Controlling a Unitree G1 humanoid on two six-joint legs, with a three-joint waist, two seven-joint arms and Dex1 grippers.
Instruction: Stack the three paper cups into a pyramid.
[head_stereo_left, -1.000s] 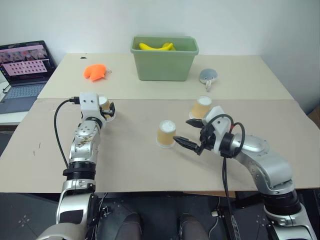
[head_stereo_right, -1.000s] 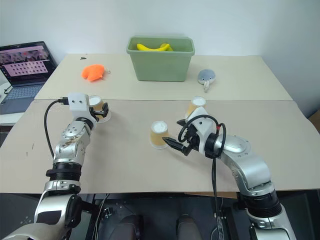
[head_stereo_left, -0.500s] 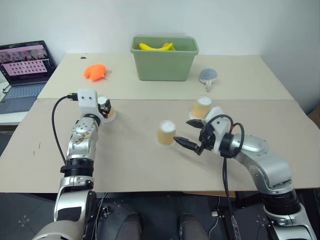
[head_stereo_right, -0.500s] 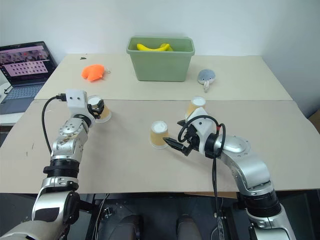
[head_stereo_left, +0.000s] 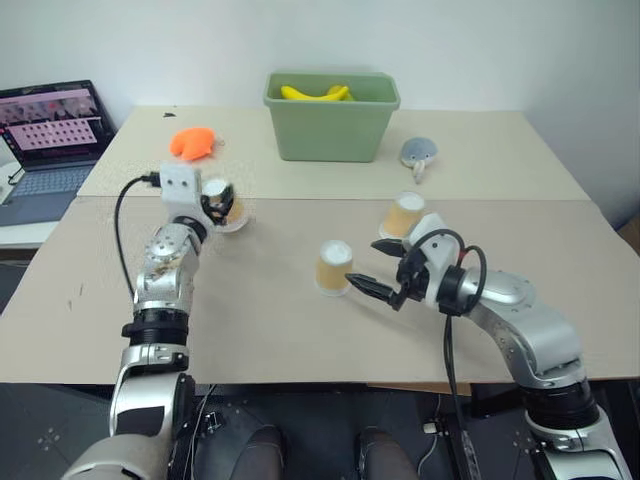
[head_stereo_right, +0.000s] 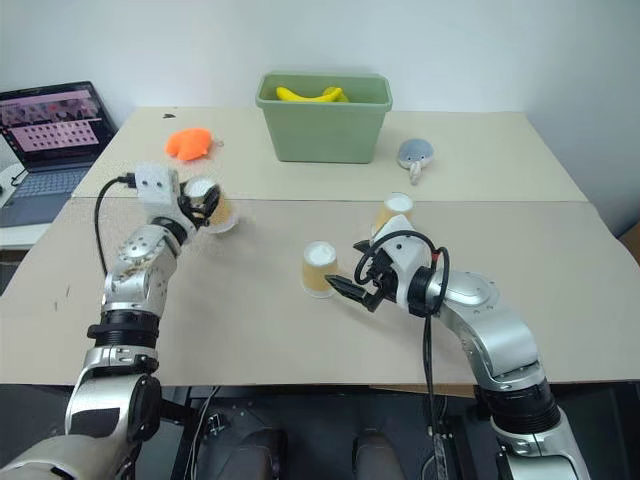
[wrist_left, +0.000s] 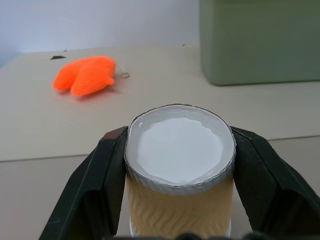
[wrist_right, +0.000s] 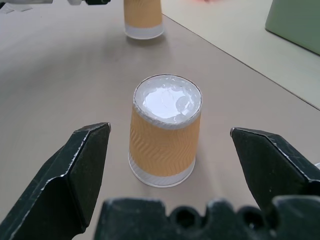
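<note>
Left gripper (wrist_left: 179, 165) clamps one paper cup (wrist_left: 179, 165) (upside down) — right gripper (head_stereo_left: 377, 267) gapes.

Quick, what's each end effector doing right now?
Left end effector: closed on a paper cup.
Right end effector: open, holding nothing.

Both arms are made of silver-grey metal segments with black rings at the joints. A white box sits at the left wrist, and a thin black cable loops from it. The right pincer (head_stereo_left: 377, 267) has two black pointed fingers (wrist_right: 75, 175), with black cables curling over its wrist.
</note>
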